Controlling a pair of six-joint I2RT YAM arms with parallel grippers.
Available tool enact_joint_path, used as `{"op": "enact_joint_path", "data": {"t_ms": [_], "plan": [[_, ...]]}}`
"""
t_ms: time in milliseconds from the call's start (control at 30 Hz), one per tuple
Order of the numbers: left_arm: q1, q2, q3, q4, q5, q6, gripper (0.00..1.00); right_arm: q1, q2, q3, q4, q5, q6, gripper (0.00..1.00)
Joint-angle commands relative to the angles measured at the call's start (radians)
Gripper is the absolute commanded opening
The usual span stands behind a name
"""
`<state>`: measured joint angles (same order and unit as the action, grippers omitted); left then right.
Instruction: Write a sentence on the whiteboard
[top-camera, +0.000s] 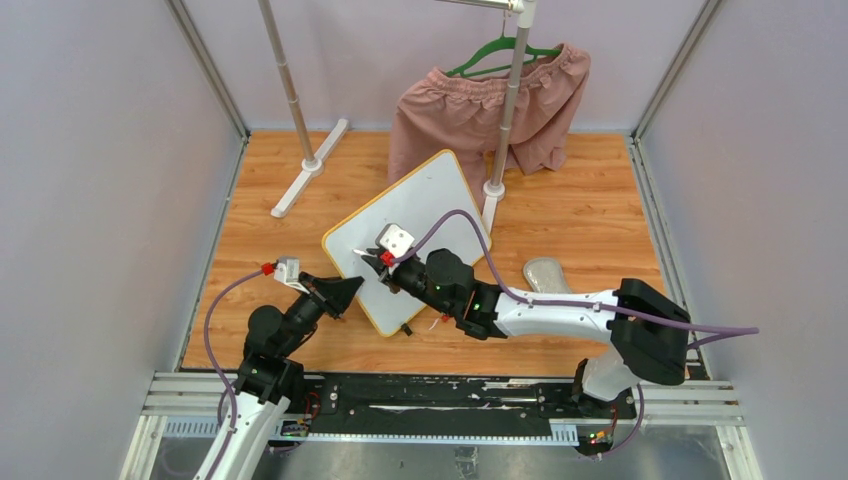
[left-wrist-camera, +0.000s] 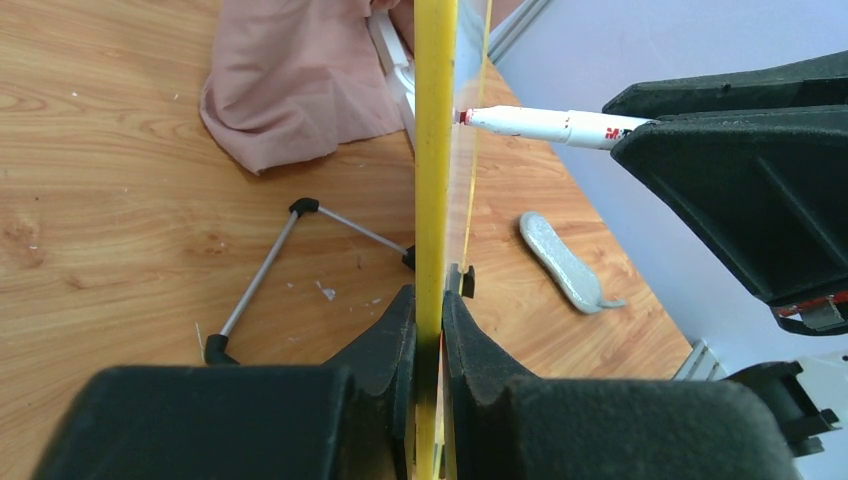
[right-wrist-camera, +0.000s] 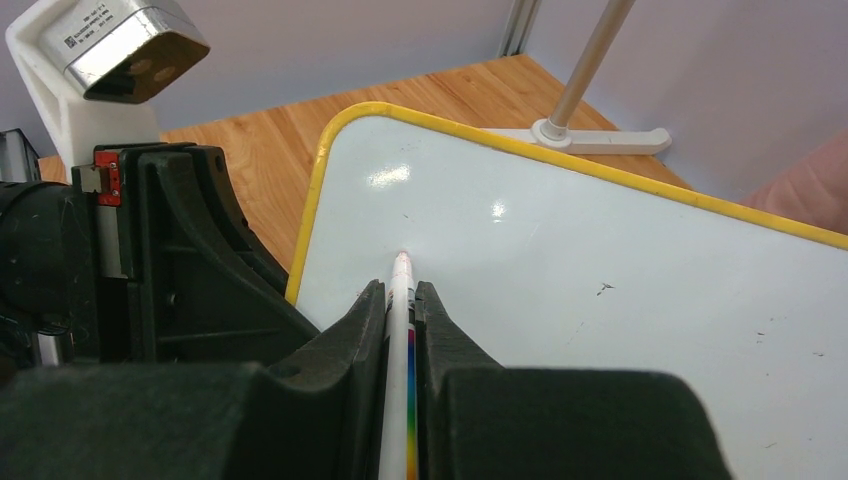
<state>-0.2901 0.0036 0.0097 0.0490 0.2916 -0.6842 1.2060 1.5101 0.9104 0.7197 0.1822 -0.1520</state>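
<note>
Right tool (right-wrist-camera: 400, 300) presses marker (left-wrist-camera: 540, 125) on whiteboard (right-wrist-camera: 600, 250); print (left-wrist-camera: 614, 128) illegible.

Just beyond the right pincer (top-camera: 368, 262) the tilted whiteboard (top-camera: 430, 210) blocks the way; behind that stand a rack post (top-camera: 511, 100) and hanging shorts (top-camera: 450, 120). Left of the left pincer (top-camera: 349, 288), the worktop (top-camera: 255, 235) lies open up to another rack foot (top-camera: 300, 182).

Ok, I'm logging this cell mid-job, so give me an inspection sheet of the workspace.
Surface: wooden table, small white scraps.
Job's things: whiteboard propped up, face blank, nothing written; marker tip at it.
Clutter: pink shorts on hanger; grey insole-like piece.
Grippers: left gripper shut on whiteboard's yellow frame; right gripper shut on marker.
Cables: purple cable arcs over the whiteboard.
Surroundings: garment rack, grey walls.
</note>
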Motion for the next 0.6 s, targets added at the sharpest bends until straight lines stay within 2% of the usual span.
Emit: {"op": "enact_joint_path", "data": {"t_ms": [0, 567], "plan": [[0.007, -0.067, -0.033, -0.117, -0.042, 0.066, 0.0, -0.013, 0.001, -0.006, 0.035, -0.003, 0.021, 0.0], [0.008, -0.067, -0.034, -0.115, -0.04, 0.067, 0.0, -0.023, -0.072, -0.077, 0.048, 0.009, 0.04, 0.0]]}}
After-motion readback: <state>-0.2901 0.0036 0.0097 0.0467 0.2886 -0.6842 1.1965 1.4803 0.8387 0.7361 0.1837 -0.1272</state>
